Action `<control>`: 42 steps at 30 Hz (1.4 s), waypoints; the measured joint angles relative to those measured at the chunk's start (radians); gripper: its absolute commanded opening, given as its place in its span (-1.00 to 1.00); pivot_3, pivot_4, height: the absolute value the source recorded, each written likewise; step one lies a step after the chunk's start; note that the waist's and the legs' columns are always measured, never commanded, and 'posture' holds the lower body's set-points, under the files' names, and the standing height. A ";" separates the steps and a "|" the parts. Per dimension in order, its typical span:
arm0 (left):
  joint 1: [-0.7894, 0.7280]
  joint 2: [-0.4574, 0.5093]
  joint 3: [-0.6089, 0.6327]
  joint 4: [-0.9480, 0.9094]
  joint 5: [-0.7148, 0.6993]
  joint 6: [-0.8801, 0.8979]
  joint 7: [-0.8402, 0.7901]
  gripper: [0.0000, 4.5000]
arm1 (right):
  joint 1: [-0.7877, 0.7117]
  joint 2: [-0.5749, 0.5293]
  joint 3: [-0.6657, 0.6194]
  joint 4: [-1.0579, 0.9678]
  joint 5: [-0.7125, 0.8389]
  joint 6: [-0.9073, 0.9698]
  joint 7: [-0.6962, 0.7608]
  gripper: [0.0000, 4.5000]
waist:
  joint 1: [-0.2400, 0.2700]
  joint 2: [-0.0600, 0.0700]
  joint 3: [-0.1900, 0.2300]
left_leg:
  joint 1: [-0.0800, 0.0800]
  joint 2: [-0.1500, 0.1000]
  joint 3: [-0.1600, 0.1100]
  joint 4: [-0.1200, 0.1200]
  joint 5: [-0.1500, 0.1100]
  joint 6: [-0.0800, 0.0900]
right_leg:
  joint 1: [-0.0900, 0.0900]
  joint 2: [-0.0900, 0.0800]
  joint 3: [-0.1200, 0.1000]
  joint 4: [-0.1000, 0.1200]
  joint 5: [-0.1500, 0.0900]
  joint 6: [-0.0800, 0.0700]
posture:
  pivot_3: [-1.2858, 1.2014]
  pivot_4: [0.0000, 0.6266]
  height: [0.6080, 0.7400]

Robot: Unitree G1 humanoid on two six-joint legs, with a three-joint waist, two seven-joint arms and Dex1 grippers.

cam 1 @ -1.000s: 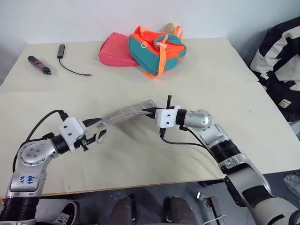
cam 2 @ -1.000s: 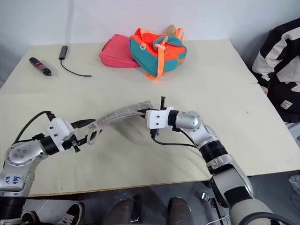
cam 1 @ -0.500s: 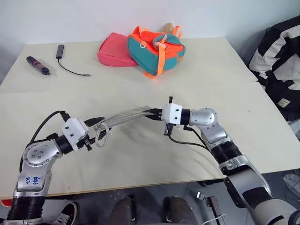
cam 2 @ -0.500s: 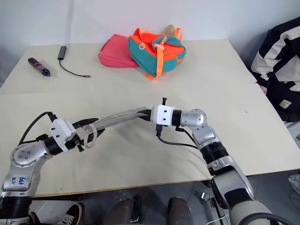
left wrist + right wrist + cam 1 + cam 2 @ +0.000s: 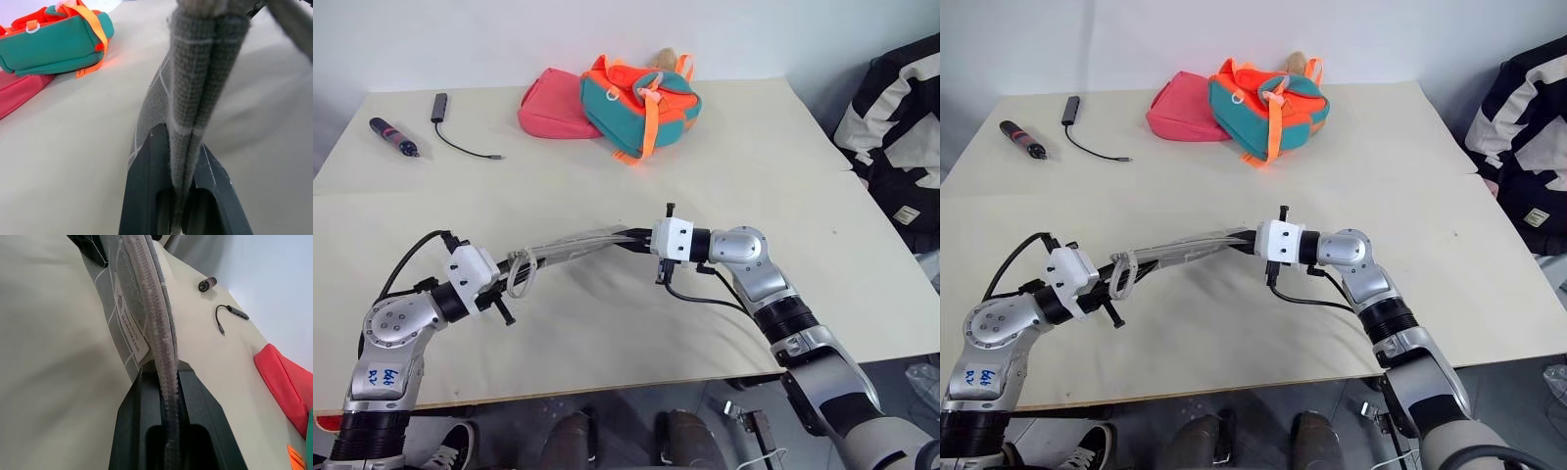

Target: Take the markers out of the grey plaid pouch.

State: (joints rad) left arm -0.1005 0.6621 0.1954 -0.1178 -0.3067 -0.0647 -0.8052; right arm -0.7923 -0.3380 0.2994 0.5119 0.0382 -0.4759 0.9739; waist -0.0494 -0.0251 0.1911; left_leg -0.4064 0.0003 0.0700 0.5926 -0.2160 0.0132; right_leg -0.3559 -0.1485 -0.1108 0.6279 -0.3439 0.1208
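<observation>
While stretched edge-up above the cream tabletop (image 5: 607, 186), flat grey plaid fabric pouch (image 5: 578, 242) spans left gripper (image 5: 509, 266) and right gripper (image 5: 636, 237), near teal-orange backpack (image 5: 641, 93). Seen from each wrist: fingers (image 5: 146, 196) clamped on its ends.

Both arms are reaching in over the table (image 5: 607, 333) toward each other, forearms roughly level. The left claw (image 5: 512, 271) is pointing forward and toward the robot's right, its two black fingers (image 5: 146, 191) pressing tight on one end of the grey plaid pouch (image 5: 578, 244), fabric pinched flat between them. The right arm is bending at the elbow, its wrist turning so the right claw (image 5: 636, 237) is pointing toward the robot's left. Its fingers (image 5: 139, 416) are clamping the pouch's other end along the zipper edge. The two claws are facing one another, well apart, with the pouch hanging stretched between them above the table.
</observation>
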 measured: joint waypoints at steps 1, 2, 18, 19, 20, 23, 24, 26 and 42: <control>0.001 0.000 0.000 -0.002 0.002 0.000 0.004 -0.99 | 0.000 0.000 0.000 0.000 -0.002 0.000 0.000 -1.00 | 0.000 0.000 0.000 | 0.000 0.000 0.000 0.000 0.000 0.000 | 0.000 0.000 0.000 0.000 0.000 0.000 | 0.03 -0.52 1.00; 0.004 0.000 0.000 -0.008 -0.005 0.011 0.002 -0.88 | 0.000 0.000 0.000 0.000 -0.004 -0.002 -0.001 -1.00 | 0.000 0.000 0.000 | 0.000 0.000 0.000 0.000 0.000 0.000 | 0.000 0.000 0.000 0.000 0.000 0.000 | 0.03 -0.52 1.00; 0.138 0.019 0.074 -0.114 -0.034 0.028 -0.002 -0.27 | 0.014 -0.018 -0.003 0.000 -0.019 -0.003 -0.001 -1.00 | 0.000 0.000 0.000 | 0.000 0.000 0.000 0.000 0.000 0.000 | 0.000 0.000 0.000 -0.001 0.000 0.000 | 0.03 -0.52 1.00; 0.145 0.018 0.075 -0.114 -0.030 0.027 0.003 -0.27 | 0.014 -0.018 -0.003 0.000 -0.019 -0.003 -0.001 -1.00 | 0.000 0.000 0.000 | 0.000 0.000 0.000 0.000 0.000 0.000 | 0.000 -0.001 0.000 -0.002 0.000 0.000 | 0.03 -0.52 1.00; 0.150 0.018 0.077 -0.114 -0.027 0.025 0.007 -0.27 | 0.014 -0.018 -0.003 0.000 -0.019 -0.003 -0.001 -1.00 | 0.000 0.000 0.000 | 0.000 0.000 0.000 0.000 0.000 0.000 | 0.000 -0.001 0.001 -0.001 0.000 0.000 | 0.03 -0.52 1.00; 0.147 0.015 0.081 -0.114 -0.023 0.016 0.021 -0.27 | 0.014 -0.018 -0.003 0.000 -0.019 -0.003 -0.001 -1.00 | 0.001 0.000 0.000 | 0.000 0.000 0.000 0.000 0.000 0.000 | 0.000 -0.001 0.001 -0.001 0.000 0.000 | 0.03 -0.52 1.00; 0.141 0.010 0.080 -0.114 -0.023 0.016 0.026 -0.27 | 0.015 -0.018 -0.003 0.000 -0.019 -0.003 -0.001 -1.00 | 0.002 0.000 0.000 | 0.000 0.000 0.000 0.000 0.000 0.000 | 0.000 -0.001 0.000 -0.001 0.000 0.000 | 0.03 -0.52 1.00; 0.125 0.003 0.068 -0.112 -0.018 0.016 0.030 -0.27 | 0.016 -0.018 -0.003 0.000 -0.019 -0.002 -0.001 -1.00 | 0.004 0.000 0.000 | 0.000 0.000 0.000 0.000 0.000 0.000 | 0.000 0.000 0.000 -0.001 0.000 0.000 | 0.03 -0.52 1.00; 0.128 0.001 0.045 -0.111 -0.043 0.041 0.002 -0.98 | 0.021 -0.017 -0.003 -0.008 -0.019 -0.001 -0.001 -1.00 | 0.019 0.000 0.000 | 0.000 0.000 0.000 0.001 0.000 0.000 | 0.000 0.000 0.001 -0.001 0.000 0.000 | 0.03 -0.52 1.00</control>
State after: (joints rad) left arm 0.0271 0.6628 0.2399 -0.2291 -0.3493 -0.0236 -0.8036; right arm -0.7710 -0.3554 0.2967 0.5037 0.0194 -0.4764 0.9728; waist -0.0301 -0.0250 0.1911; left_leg -0.4064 0.0005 0.0703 0.5938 -0.2163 0.0131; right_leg -0.3564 -0.1489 -0.1101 0.6265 -0.3438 0.1207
